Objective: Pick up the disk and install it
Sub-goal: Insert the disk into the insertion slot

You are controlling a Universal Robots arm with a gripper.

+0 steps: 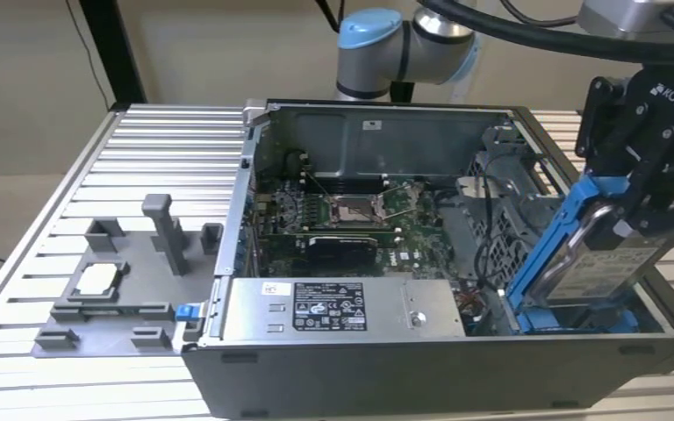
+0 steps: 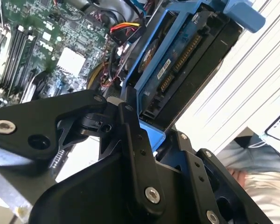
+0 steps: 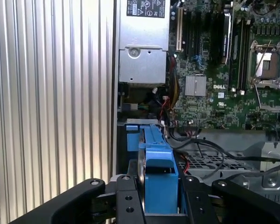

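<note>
The disk [image 1: 600,263] is a silver drive in a blue plastic bracket. It stands tilted on edge at the exterior view's right end of the open computer case [image 1: 372,107], its lower end down in the drive bay [image 1: 577,322]. My gripper [image 1: 632,219] is shut on the disk's upper part from above. In the second wrist view the black fingers [image 2: 130,130] clamp the blue frame, and the disk's [image 2: 177,60] circuit side and connectors face the camera. In the first wrist view the blue bracket [image 3: 158,163] sits between the two fingers [image 3: 128,198].
Inside the case lie the motherboard [image 1: 349,224] with its CPU socket [image 1: 353,209], loose cables [image 1: 477,303] beside the bay, and a grey power supply box [image 1: 326,307]. A grey tray [image 1: 138,303] holding a small square chip [image 1: 101,276] sits at the exterior view's left. A person's hand [image 2: 238,177] shows beyond the table.
</note>
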